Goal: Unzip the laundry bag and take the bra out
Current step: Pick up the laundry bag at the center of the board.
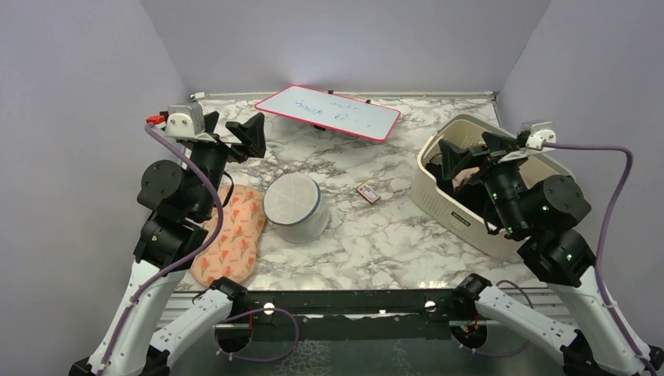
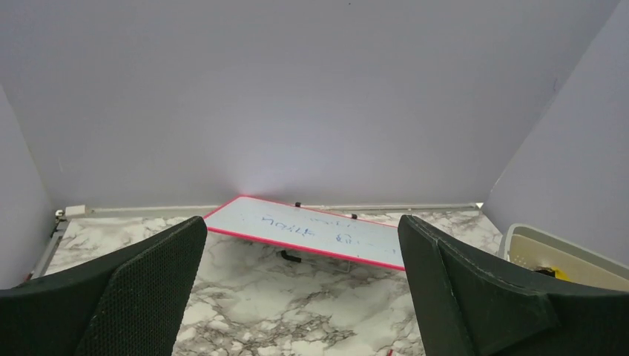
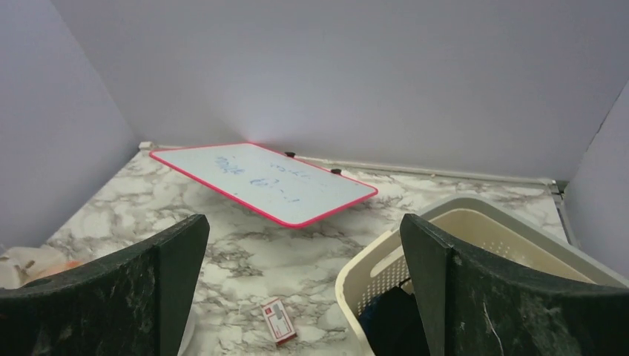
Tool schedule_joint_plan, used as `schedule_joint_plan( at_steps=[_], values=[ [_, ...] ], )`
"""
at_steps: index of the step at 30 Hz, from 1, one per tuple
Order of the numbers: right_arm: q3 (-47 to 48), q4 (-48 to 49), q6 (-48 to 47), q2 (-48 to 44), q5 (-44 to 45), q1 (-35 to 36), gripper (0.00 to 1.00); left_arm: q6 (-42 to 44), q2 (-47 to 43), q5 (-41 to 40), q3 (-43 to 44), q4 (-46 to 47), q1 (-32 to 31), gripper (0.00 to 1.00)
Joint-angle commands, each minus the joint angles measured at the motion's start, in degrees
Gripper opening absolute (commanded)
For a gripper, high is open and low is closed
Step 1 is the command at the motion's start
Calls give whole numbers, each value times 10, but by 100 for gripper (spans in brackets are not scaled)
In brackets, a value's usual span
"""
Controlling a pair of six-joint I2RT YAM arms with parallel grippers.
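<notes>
The bag (image 1: 295, 205) stands upright on the bench (image 1: 368, 243), left of centre, its zip trim running round the top rim. No bra shows through the mesh from above, so it is presumably inside, but that cannot be confirmed.

Both claws are spread wide and hold nothing. The left claw (image 1: 249, 139) hangs above the bench, far-left of the bag. The right claw (image 1: 468, 157) hangs over the basket (image 1: 438, 207) at the right.

The zip pull is not visible, so a claw may close on trim or mesh instead and snag it. The bag looks light and soft, and a one-sided tug on the zip would probably drag, tip or crush it unless the other claw pins it. The patterned pouch (image 1: 232, 235) lies just left of the bag, so a low approach from that side could catch it.

The basket holds a dark garment (image 3: 393, 319) and a small yellow piece (image 2: 552, 273). Taking that piece for the bra would be a mistake.
</notes>
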Motion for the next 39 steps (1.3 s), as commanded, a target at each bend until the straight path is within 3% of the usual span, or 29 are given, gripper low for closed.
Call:
schedule_joint_plan(
  at_steps=[1, 9, 17, 22, 31, 33, 35, 39],
  values=[
    [-44, 23, 25, -2, -44, -35, 100, -24, -25, 9, -27, -17, 14, 99],
    [-126, 16, 84, 3, -100, -115, 100, -69, -55, 40, -95, -76, 42, 99],
    [-174, 0, 140, 14, -247, -175, 100, -113, -65, 109, -173, -156, 65, 99],
    [-214, 46, 188, 23, -414, -194, 100, -141, -47, 169, -206, -203, 73, 99],
    [-313, 284, 327, 60, -740, -206, 100, -224, 24, 173, -243, -247, 79, 99],
    [-323, 297, 329, 54, -768, -207, 100, -253, 44, 151, -250, -252, 80, 99],
    [-313, 245, 293, 42, -768, -208, 100, -290, 57, 126, -266, -254, 80, 99],
    [-270, 103, 217, 11, -669, -208, 100, -341, 78, 121, -306, -230, 81, 99]
  ],
)
